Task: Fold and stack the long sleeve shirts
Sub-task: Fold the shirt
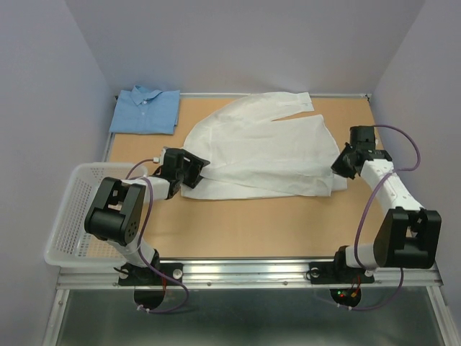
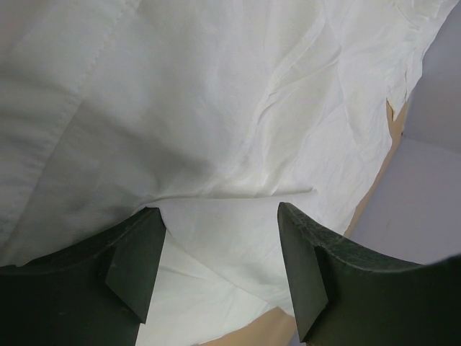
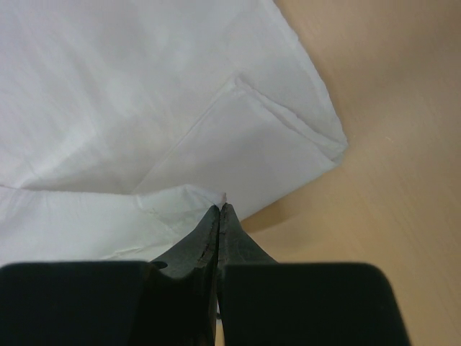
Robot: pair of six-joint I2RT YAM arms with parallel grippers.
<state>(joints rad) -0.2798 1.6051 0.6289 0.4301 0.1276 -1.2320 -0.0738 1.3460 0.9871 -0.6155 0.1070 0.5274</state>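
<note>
Plain white collared cloth shirt (image 1: 266, 155): long axis left-right on bench (image 1: 288, 223). Left end effector (image 2: 220, 241) apart at left edge; right end effector (image 3: 220, 210) clamped on right hem.

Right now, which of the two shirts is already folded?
The light blue collared cloth shirt in the far left corner: it is a compact folded rectangle, while the plain white button-up shirt lies loosely spread out in the middle.
</note>
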